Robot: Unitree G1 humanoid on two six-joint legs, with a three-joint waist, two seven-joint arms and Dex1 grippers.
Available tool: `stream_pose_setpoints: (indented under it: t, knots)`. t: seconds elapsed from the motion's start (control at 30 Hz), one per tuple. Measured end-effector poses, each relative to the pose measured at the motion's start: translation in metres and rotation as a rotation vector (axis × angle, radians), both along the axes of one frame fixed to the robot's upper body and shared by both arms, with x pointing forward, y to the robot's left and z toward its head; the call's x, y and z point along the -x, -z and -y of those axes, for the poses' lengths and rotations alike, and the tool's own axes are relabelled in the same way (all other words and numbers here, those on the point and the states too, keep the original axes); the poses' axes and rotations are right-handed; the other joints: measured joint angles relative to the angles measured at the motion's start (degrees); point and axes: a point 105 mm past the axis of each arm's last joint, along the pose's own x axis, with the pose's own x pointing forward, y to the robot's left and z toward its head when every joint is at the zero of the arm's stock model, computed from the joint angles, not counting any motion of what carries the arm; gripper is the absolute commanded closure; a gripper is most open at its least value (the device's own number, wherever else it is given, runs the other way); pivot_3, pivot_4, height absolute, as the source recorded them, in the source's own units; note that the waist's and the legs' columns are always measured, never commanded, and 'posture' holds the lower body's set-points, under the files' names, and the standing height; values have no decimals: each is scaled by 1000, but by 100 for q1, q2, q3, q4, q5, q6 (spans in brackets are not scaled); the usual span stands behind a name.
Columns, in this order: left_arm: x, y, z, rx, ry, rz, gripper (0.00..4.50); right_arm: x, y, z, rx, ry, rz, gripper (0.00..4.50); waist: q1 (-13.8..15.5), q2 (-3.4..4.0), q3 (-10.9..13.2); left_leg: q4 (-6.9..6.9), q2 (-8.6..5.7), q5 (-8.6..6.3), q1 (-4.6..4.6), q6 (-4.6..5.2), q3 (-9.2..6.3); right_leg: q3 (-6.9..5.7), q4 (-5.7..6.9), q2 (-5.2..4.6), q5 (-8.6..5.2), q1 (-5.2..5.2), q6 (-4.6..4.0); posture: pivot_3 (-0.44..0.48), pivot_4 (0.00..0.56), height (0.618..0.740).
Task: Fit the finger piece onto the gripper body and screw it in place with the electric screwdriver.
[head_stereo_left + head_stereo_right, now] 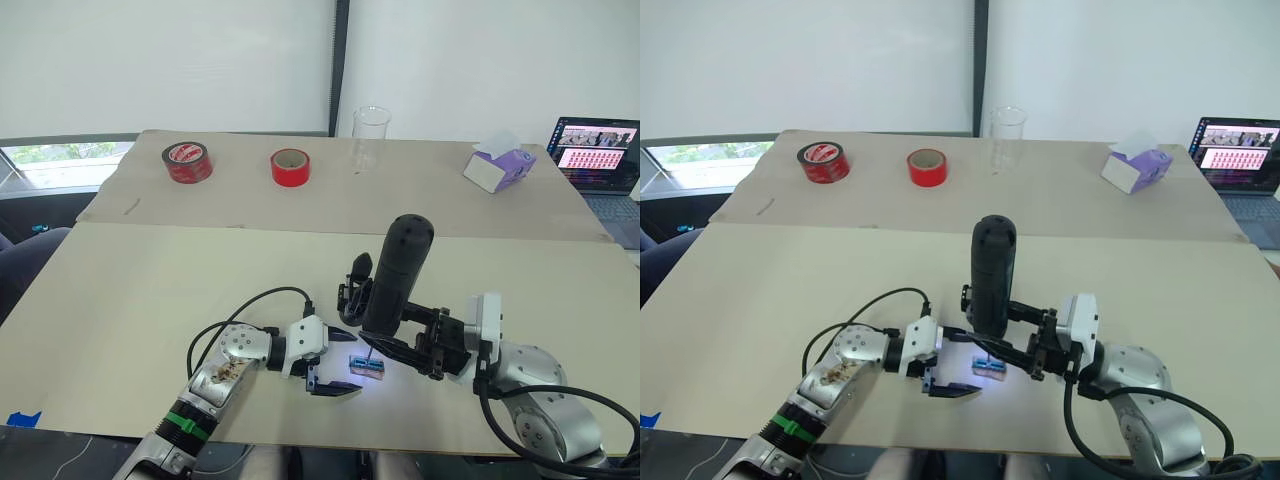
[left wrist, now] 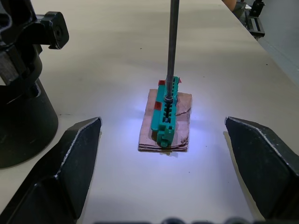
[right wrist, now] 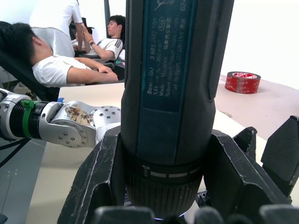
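Note:
My right gripper (image 1: 388, 342) is shut on the electric screwdriver (image 1: 399, 272), a thick black cylinder held upright. Its thin metal bit (image 2: 172, 46) comes down onto a small green block on a brown card (image 2: 166, 115), lit by the tool's white light. My left gripper (image 1: 337, 364) is open, its fingers (image 2: 65, 170) on either side of that block without touching it. The gripper body (image 1: 355, 285), black with a round dark base (image 2: 21, 126), stands just behind the screwdriver with a pointed finger sticking up. A loose finger piece is out of view.
Two red tape rolls (image 1: 187, 162) (image 1: 291, 167), a clear cup (image 1: 370, 135) and a purple-white box (image 1: 498, 166) sit on the far board. A laptop (image 1: 598, 150) stands at the far right. Seated people (image 3: 70, 65) show in the right wrist view.

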Motion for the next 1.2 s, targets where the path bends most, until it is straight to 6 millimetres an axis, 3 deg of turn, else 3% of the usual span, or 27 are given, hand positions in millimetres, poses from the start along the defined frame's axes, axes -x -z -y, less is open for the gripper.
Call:
stream_pose_setpoints:
  t: [1.2]
  knots:
    - [0, 0, -5, 14, -8, -16, 54, 6, 1, -4, 20, -32, 64, 2593, -26, 0, 0, 0, 2, 0, 3, -1, 0, 0, 2, 2, -1, 2, 1, 0, 150, 740]
